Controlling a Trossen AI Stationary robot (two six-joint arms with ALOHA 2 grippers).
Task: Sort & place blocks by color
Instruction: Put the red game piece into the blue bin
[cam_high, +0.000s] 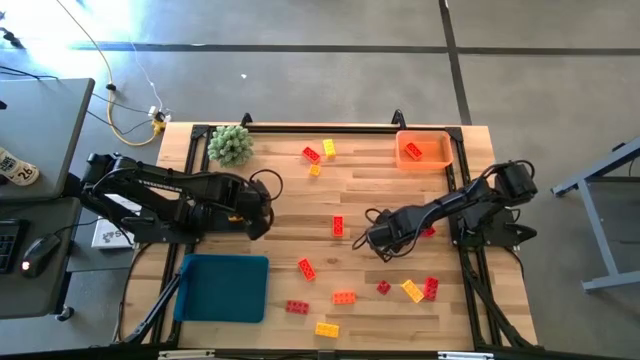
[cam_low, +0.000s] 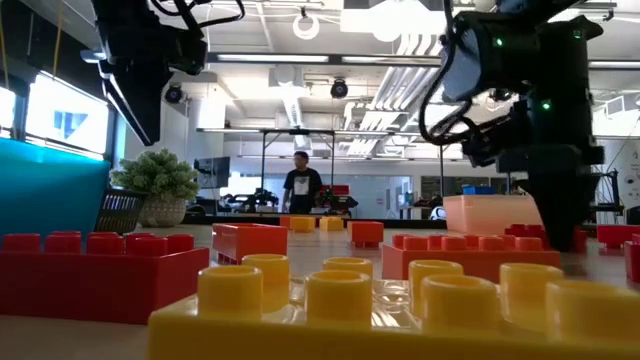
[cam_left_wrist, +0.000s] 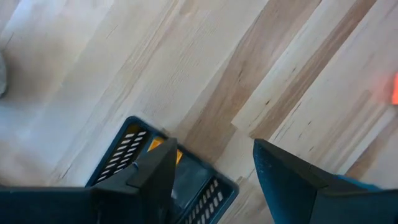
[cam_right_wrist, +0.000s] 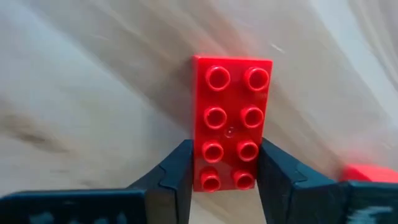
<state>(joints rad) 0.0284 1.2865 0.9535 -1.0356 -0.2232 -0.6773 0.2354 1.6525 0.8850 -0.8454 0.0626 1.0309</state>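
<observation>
**Q:** Right gripper (cam_right_wrist: 219, 180), what is it doing?

**A:** It is clamping its two dark fingers (cam_right_wrist: 177, 177) on the sides of a red eight-stud brick (cam_right_wrist: 231, 121), over the middle of the wooden table (cam_high: 280, 190). Seen from above, the right gripper (cam_high: 378, 238) is reaching in from the right side.

**Q:** And the left gripper (cam_left_wrist: 214, 177)?

**A:** It is hanging over bare wood near the table's left-centre, fingers spread apart and holding nothing, with a dark slotted basket showing just past them.

**Q:** Where are the other blocks lying?

**A:** Red, orange and yellow blocks (cam_high: 343, 297) are lying scattered, mostly along the near edge and right half. Three more are sitting near the far edge beside an orange tray (cam_high: 424, 135), which is holding a red brick. A blue tray (cam_high: 222, 288) is sitting at the near left, and a green spiky plant ball (cam_high: 230, 144) at the far left.
</observation>
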